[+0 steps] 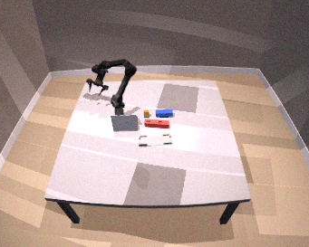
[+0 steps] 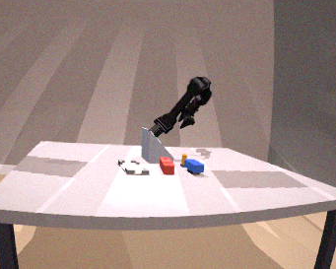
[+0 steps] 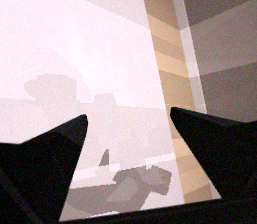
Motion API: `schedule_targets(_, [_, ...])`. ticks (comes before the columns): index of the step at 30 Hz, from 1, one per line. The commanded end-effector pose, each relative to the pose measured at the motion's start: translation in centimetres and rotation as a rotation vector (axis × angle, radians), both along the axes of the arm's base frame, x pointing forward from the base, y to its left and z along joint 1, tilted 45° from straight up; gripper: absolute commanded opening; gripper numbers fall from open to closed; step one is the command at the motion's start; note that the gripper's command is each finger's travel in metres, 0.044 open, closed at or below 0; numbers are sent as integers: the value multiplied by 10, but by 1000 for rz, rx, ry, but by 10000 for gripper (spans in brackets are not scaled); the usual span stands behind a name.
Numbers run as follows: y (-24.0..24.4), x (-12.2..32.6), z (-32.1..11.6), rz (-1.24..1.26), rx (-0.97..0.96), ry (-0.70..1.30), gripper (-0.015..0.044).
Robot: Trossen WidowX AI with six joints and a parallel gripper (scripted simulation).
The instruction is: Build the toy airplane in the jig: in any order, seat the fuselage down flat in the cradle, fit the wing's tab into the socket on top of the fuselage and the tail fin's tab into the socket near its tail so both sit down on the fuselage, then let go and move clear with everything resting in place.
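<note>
Pale surface (image 1: 98,168) (image 2: 77,198) (image 3: 39,50), dark legs, tan floor, grey-brown walls. Red fuselage (image 1: 157,123) (image 2: 167,166): a long block, lies on the surface between the white jig (image 1: 155,139) (image 2: 136,168) and the blue block (image 1: 164,113) (image 2: 194,167). Its long axis runs left-right in the top view, about parallel to jig and blue block. Which end is the nose, can't tell. Red top has small dark marks, probably sockets. Jig is low, white, dark bits at its ends. Blue block: plain, oblong, dark underneath. Small orange piece (image 1: 146,113) (image 2: 184,159) stands upright near the blue one's end. Grey slanted panel (image 1: 124,123) (image 2: 153,148) is just beside the red and orange pieces, by my arm's base. All parts sit well inside the surface edges; room on the side away from the panel. My fingers (image 1: 98,90) (image 2: 186,121) are wide apart, nothing between them, raised over the surface, well apart from every part.
</note>
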State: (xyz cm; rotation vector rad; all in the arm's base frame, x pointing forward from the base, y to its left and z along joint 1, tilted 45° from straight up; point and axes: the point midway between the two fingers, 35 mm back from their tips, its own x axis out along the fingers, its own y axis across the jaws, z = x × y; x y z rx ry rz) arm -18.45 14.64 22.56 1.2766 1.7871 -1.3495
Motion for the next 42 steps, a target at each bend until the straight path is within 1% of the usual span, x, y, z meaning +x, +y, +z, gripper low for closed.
schedule_targets(1, [0,0,0,0,0,0,426])
schedule_targets(2, [1,1,0,-11,-3,2,440])
schedule_targets(4, [13,8,-2,-100,-27,18,440])
schedule_targets(10, [62,51,-10,-500,-125,105,440])
schedule_targets(17, [103,117,-20,-966,-218,238,440])
schedule_targets(23, [121,186,-29,-1363,-278,380,440])
schedule_targets(28, [120,245,-38,-1688,-328,520,440])
schedule_targets(34, [105,317,-50,-2066,-375,702,440])
schedule_targets(42, [56,393,-83,-2551,-534,994,440])
